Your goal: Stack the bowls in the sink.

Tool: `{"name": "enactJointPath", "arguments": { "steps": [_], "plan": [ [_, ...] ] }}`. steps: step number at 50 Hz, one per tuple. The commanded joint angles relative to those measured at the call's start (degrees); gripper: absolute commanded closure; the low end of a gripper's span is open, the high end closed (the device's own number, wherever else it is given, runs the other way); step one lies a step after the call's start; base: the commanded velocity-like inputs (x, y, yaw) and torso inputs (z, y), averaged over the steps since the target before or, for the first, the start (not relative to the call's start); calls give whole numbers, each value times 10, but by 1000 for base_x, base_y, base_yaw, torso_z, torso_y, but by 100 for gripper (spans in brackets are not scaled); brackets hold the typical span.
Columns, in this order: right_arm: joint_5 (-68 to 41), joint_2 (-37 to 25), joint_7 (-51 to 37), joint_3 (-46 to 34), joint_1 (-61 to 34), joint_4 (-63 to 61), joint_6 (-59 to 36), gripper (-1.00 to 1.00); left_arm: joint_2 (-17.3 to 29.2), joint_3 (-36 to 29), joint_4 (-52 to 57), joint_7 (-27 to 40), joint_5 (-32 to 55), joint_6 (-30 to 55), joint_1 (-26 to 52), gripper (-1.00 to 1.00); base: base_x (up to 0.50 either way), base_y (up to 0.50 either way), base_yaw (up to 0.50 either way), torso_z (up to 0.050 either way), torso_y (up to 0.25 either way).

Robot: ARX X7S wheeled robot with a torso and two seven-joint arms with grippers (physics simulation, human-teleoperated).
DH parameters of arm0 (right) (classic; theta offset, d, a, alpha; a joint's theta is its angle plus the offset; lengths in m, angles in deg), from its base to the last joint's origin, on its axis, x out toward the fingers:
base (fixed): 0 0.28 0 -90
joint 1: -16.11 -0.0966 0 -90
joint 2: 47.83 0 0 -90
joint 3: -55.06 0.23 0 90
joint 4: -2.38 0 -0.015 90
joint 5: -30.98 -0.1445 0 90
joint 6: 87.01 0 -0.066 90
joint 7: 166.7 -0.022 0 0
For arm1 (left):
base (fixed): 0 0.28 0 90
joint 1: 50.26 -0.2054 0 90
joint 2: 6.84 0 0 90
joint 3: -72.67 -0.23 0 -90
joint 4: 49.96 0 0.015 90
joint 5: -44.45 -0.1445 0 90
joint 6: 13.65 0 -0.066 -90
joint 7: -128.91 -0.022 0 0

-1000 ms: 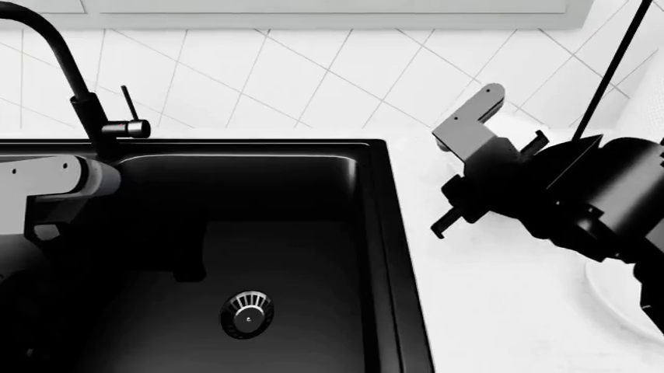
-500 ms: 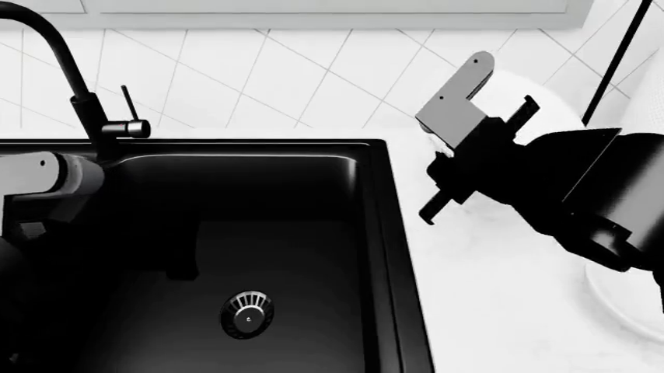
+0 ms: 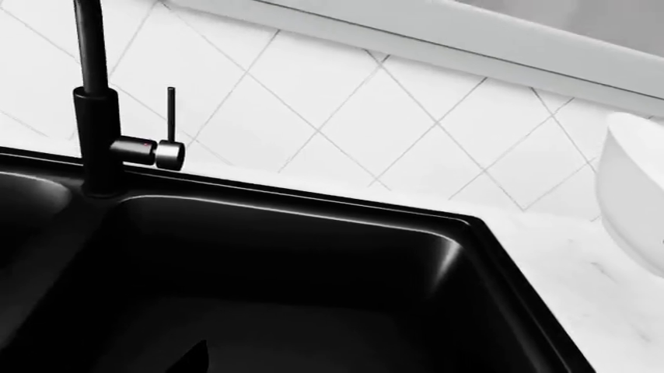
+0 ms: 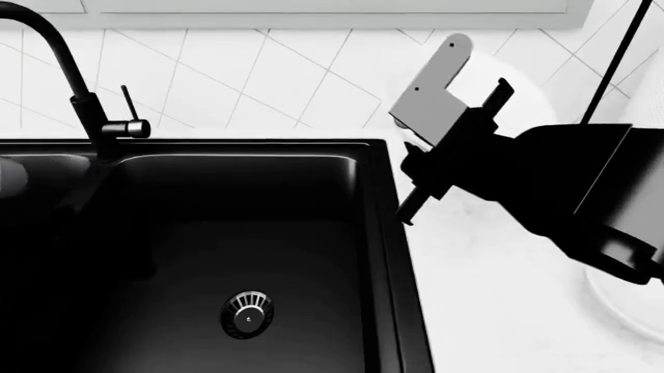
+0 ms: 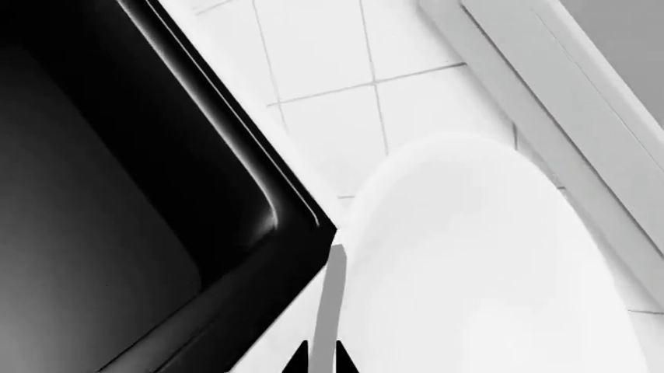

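**Black basin bare, one white bowl carried at its right rim**

Matte black sink (image 4: 260, 256) fills the left of the head view; faucet (image 4: 62, 78) at ten o'clock, round drain (image 4: 247, 313) at six o'clock. No bowl lies in the basin as far as the views reach.

Left gripper — only partly in the head view, and the left wrist view shows only a dark sliver at its lower edge; cannot tell how its fingers are set.

At two o'clock from the drain, the right gripper (image 4: 456, 124) hangs over the counter (image 4: 498, 311) just beside the sink's right edge, clasped on a glossy white bowl (image 5: 487, 264). One finger lies along the rim in the right wrist view. Same bowl is probably the white curve at the edge of the left wrist view.

Handling, as a judgement: rigid, glazed, slick, likely to chip if dropped. A pinch across the rim wall is the sound hold; lower it level.

Hard to read — white bowl blends into white tile, so its outline and size are uncertain. A second white curve (image 4: 623, 307) at four o'clock is cut off by the frame and half hidden behind the arm; possibly the other bowl.
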Motion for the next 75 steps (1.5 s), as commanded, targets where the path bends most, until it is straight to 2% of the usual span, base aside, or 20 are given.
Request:
{"name": "enactJointPath", "arguments": {
  "steps": [1,10,23,47,75],
  "plan": [
    [16,3,12,-6,-11,-32,15,100,16,35,13,10,10,-8,-18,-100,0,0,0,0,0],
    [31,20,41,-24,-26,-35,36,100,22,48,6,-8,8,-2,-18,-100,0,0,0,0,0],
    [43,77,73,-43,-40,-5,57,100,1,108,-1,-51,-14,18,-61,-100,0,0,0,0,0],
    [47,124,96,-69,-24,-18,88,100,8,159,4,-73,-7,21,-77,-100,0,0,0,0,0],
    [30,153,90,-90,6,-70,94,100,12,157,9,-75,-3,13,-73,-100,0,0,0,0,0]
  ]
}}
